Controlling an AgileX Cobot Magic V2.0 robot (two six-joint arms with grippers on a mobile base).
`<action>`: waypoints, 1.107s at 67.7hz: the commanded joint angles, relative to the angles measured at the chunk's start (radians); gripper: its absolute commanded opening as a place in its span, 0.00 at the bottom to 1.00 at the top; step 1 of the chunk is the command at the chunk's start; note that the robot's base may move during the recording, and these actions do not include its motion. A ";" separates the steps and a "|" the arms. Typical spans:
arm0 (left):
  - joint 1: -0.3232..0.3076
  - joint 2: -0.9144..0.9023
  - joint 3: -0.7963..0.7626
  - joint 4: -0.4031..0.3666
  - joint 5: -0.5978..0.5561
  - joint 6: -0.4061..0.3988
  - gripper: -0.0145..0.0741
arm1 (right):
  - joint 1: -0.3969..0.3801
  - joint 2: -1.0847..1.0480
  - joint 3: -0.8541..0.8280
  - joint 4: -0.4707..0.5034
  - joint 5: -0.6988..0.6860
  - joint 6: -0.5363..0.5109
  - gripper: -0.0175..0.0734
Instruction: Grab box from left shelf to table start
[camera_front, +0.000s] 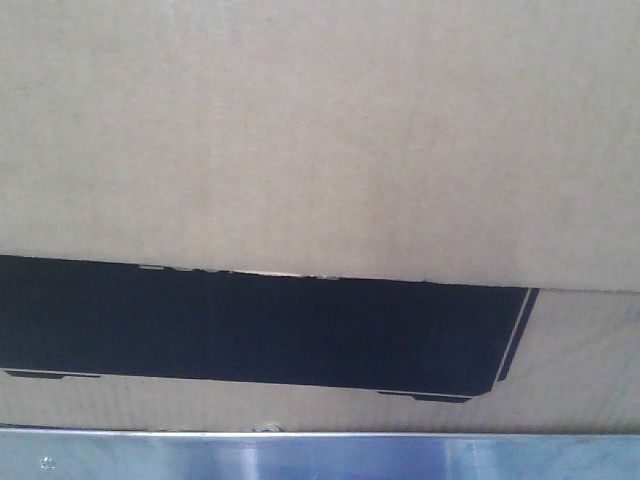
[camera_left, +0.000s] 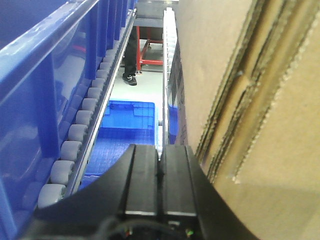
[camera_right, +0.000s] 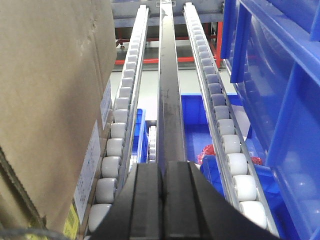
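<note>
- On the shelf level, straight ahead of the front camera, the box (camera_front: 320, 130) fills nearly the whole view. A brushed metal rail (camera_front: 320, 455) runs along the bottom edge below it.
- The shelving is a flow rack. Pale plastic rollers (camera_right: 117, 135) sit in metal channels, with a dark flat bar (camera_right: 170, 100) running between two tracks.
- Glossy blue plastic bins (camera_right: 280, 75) sit to the right in the right wrist view. Another blue bin (camera_left: 45, 85) is on the left in the left wrist view.
- Below the tracks I see a ribbed blue crate (camera_left: 125, 130) and a pale floor (camera_left: 135, 92). Farther back are a red frame (camera_left: 150, 50) and a person's shoe (camera_left: 131, 78).
- The box is tan corrugated cardboard with a matte finish and ragged fluted edges at the corners. A wide black panel (camera_front: 250, 325) with a thin pale outline crosses its front (lettering too faint to read). Pale labels (camera_right: 90, 170) are stuck low on its side.
- The left gripper (camera_left: 160, 150) has its black fingers pressed together on nothing, and the box is just beside it.
- The right gripper (camera_right: 162, 167) has its fingers pressed together as well and holds nothing. It is on the opposite flank of the box, and I cannot tell whether they touch.
</note>
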 joint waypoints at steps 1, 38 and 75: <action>0.001 -0.016 -0.007 -0.010 -0.093 -0.007 0.05 | -0.001 -0.006 0.002 0.001 -0.082 -0.003 0.25; 0.001 -0.016 -0.007 -0.010 -0.112 -0.007 0.05 | -0.001 -0.006 0.002 0.001 -0.082 -0.003 0.25; -0.001 -0.004 -0.250 -0.033 -0.080 -0.007 0.05 | -0.001 -0.006 0.002 0.001 -0.082 -0.003 0.25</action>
